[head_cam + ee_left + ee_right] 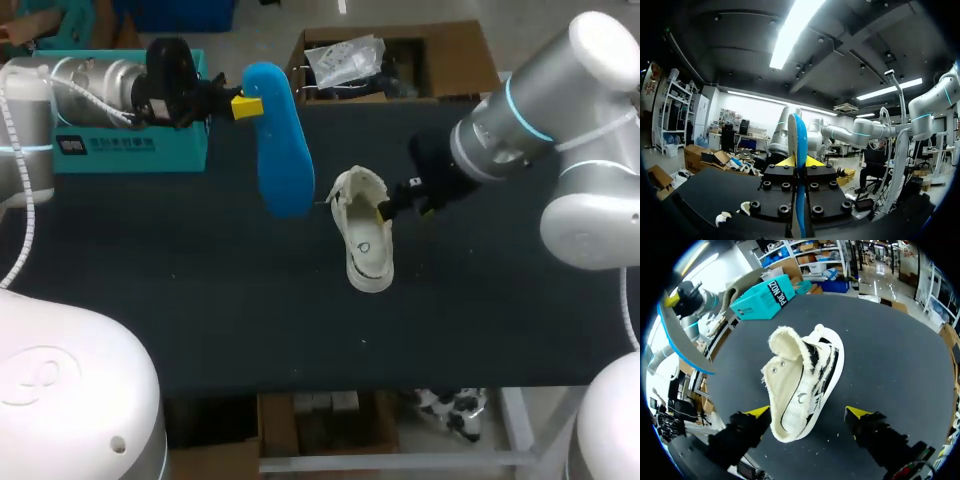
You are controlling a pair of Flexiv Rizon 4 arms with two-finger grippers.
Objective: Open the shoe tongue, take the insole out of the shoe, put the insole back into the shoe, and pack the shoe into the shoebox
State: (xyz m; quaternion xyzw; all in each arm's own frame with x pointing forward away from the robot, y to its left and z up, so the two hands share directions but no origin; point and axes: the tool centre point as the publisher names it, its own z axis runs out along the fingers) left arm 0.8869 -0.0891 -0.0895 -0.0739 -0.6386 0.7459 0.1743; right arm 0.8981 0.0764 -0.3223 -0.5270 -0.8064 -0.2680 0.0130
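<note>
The blue insole (275, 140) hangs in the air over the table's back left, with my left gripper (245, 105) shut on its upper end. From the left wrist it shows edge-on, the insole (800, 140) pinched between the yellow tips of the left gripper (799, 161). The cream shoe (365, 235) lies on the dark mat near the middle, its tongue folded up. My right gripper (390, 208) is at the shoe's right side. In the right wrist view the right gripper (808, 412) stands open, and the shoe (802, 385) has its heel end between the wide-apart fingers.
The teal shoebox (130, 150) sits at the back left, behind my left arm, and also shows as the teal box (765, 300) beyond the shoe. A cardboard box (400, 60) with bagged items stands past the mat's far edge.
</note>
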